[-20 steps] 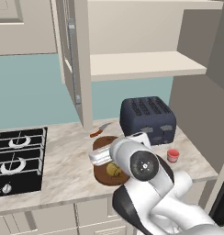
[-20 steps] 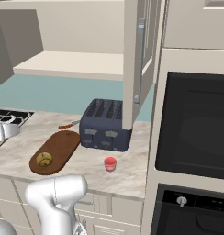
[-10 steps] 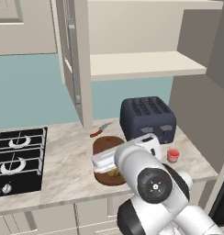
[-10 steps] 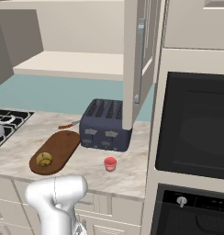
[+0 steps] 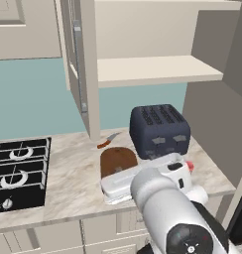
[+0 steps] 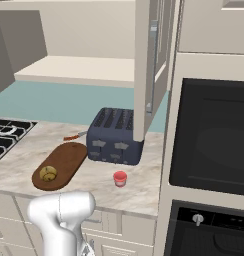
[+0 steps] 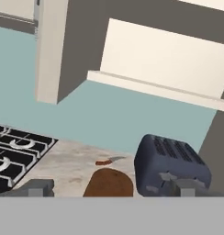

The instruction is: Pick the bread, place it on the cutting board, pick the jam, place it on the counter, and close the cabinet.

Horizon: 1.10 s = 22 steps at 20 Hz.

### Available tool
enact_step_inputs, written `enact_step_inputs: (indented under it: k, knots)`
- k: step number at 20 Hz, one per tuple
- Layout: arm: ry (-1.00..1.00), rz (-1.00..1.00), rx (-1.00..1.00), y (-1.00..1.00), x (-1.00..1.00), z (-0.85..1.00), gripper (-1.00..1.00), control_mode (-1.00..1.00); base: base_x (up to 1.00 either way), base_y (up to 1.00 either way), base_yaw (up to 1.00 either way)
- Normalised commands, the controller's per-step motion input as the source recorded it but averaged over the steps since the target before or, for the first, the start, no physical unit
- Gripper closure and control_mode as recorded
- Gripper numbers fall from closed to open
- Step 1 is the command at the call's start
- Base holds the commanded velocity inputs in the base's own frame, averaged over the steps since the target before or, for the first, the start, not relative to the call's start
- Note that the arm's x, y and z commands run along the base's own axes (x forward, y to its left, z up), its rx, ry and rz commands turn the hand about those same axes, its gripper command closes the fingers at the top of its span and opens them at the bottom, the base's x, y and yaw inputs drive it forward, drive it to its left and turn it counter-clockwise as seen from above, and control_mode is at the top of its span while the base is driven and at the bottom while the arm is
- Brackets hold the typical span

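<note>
A: How far along is the job looking?

B: Well along, I'd judge. In the right base view the bread (image 6: 48, 173) is sitting on the near end of the cutting board (image 6: 69, 159), lower left of the frame. The jam (image 6: 120, 178) is standing on the counter (image 6: 139, 187) just in front of the toaster (image 6: 115, 136), a little right of the board and apart from it. So both placements are looking finished.

A: And the cabinet?

B: That is what's remaining. The cabinet door (image 5: 82, 64) is hanging wide open in the upper left of the left base view, edge-on to the camera, with the pale shelf (image 5: 155, 70) bare behind it. In the right base view the other door (image 6: 153, 62) is also swung out, top centre.

A: What is the claw doing?

B: The gripper (image 7: 111, 189) is showing at the bottom edge of the hand view, its two fingertips (image 7: 36, 188) standing wide apart with nothing between them. It's looking over the counter toward the far end of the board, the toaster and the knife (image 7: 109, 160) lying beyond the board.

A: Is it touching anything?

B: Nothing I can see. In the left base view the arm is covering the near part of the board, so the roll is hidden there. A door will need pushing shut next, I reckon.
</note>
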Motion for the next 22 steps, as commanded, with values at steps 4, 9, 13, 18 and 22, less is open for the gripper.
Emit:
enact_step_inputs:
  k: [4, 9, 13, 18, 22]
  knots:
    - [-0.25, 0.08, 0.05, -0.05, -0.25, 0.00, -1.00, -1.00, 0.00, 0.00, 0.00]
    - [-0.22, 0.11, 0.05, -0.01, -0.06, 0.00, -1.00, -1.00, 0.00, 0.00, 0.00]
    - [-0.19, 0.11, 0.07, -0.02, 0.00, 0.00, -1.00, -1.00, 0.00, 0.00, 0.00]
    - [-0.16, 0.09, 0.07, -0.07, 0.00, 0.00, -1.00, -1.00, 0.00, 0.00, 0.00]
    - [-0.14, 0.07, 0.05, -0.05, 0.00, 0.00, -1.00, -1.00, 0.00, 0.00, 0.00]
